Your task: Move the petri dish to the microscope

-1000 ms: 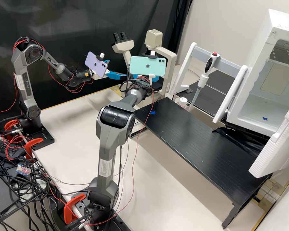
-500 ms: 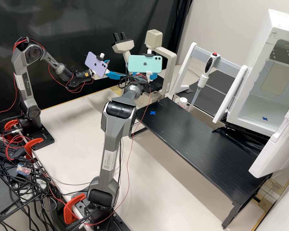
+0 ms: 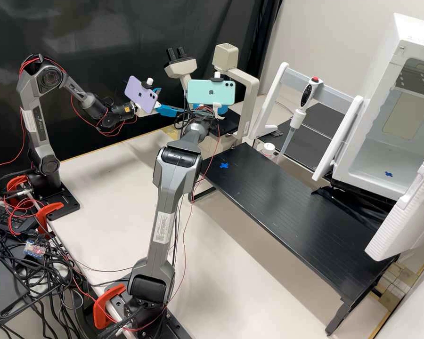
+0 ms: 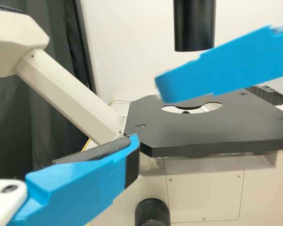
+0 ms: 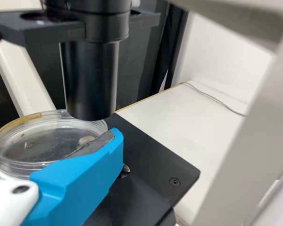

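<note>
Black shelf (image 3: pixel 278 202) sat on the near side of the microscope stage (image 5: pixel 146 155), blue cross mark (image 3: pixel 224 165) at its stage end. Right arm (image 3: pixel 167 207) rose from the worktop (image 3: pixel 94 183) edge, short of the stage, and reached in to it. Change over the last second: that arm stretched farther out and swung a bit left in the high view, phone and all, while the arm carrying the left claw (image 3: pixel 172 100) held its pose. Read: the final carry onto the stage, most of the job done, release not yet made.

Right claw (image 3: pixel 222 109) was over the stage, clamped on the petri dish (image 5: pixel 42 146), one grey pad (image 5: pixel 100 142) up against the rim. Dish looked about level, over the stage and right by the black lens barrel (image 5: pixel 90 80); couldn't tell if its base touched down. Next would be centring, lowering, letting go; main risk was knocking the rim on the barrel. Left claw, across the stage from the shelf, had its fingers apart, holding nothing. Binocular head (image 3: pixel 180 67) stood beyond the stage.
</note>
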